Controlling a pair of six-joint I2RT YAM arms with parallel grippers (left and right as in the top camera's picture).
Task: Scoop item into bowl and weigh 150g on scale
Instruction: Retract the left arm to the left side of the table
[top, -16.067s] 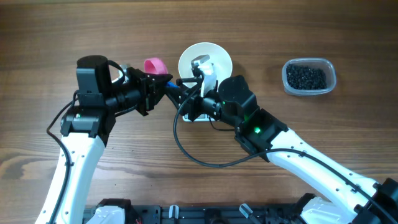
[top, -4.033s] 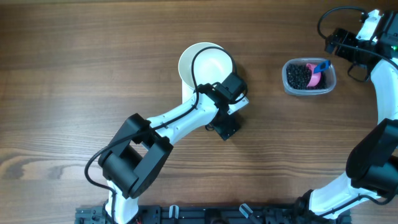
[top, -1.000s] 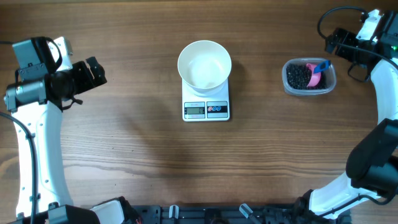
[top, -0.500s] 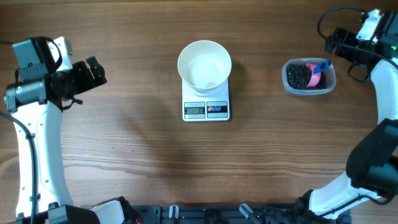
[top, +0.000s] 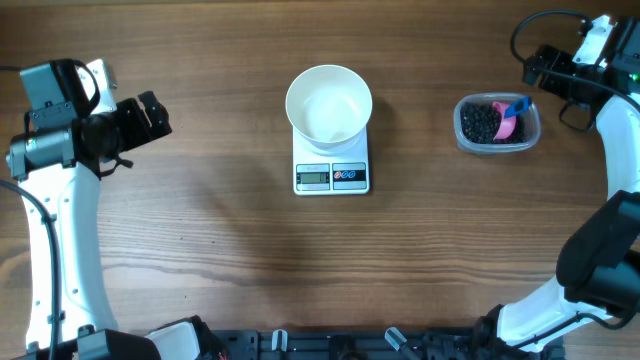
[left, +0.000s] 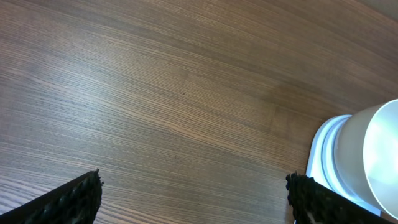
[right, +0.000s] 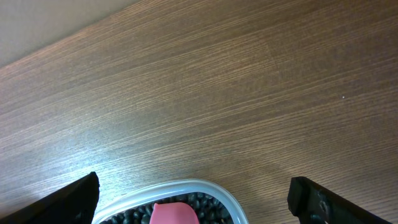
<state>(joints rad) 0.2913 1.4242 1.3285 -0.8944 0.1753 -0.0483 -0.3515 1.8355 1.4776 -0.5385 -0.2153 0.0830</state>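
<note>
Nothing legible — the scale (top: 331, 165) display is too small.

Bright, even light covers the worktop (top: 200, 80), with a faint soft shadow near left. Wrist views show pale sheen on the wood; the bowl (left: 379, 162) looks slightly soft, perhaps unfocused.

Brown wooden table (top: 200, 260), filling the overhead view out to every side. Fine grain along its length, from left edge to right edge, with darker streaks here and there. Matte finish; a soft pale sheen on the wood in both wrist views, shadows faint and blurred. Past one table edge, in the right wrist view, a plain beige surface (right: 43, 25); wall or floor, impossible to tell.
</note>
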